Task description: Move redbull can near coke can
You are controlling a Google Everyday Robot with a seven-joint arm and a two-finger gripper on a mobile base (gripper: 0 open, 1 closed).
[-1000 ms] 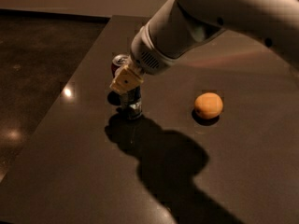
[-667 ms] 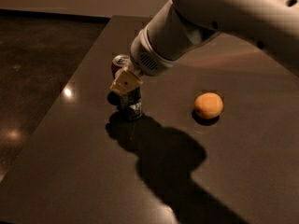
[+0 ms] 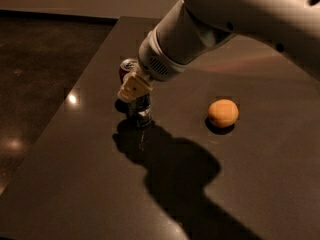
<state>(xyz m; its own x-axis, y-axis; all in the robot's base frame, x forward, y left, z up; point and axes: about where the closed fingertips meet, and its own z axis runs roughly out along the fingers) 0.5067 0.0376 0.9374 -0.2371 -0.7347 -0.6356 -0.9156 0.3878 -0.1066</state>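
Your pincer (image 3: pixel 135 90) is right at the top of the slim dark silver metal can (image 3: pixel 142 112), which stands just on the near side of the red-orange soda can (image 3: pixel 127 70). Can't tell if it's gripping.

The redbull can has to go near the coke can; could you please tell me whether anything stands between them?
Nothing visible does. The redbull can sits under the gripper, with the coke can just behind it; the orange lies apart, at the view's right.

Round orange fruit (image 3: pixel 223 112) on dark glossy table (image 3: pixel 90 194) (dark shiny floor (image 3: pixel 35 59) at left)
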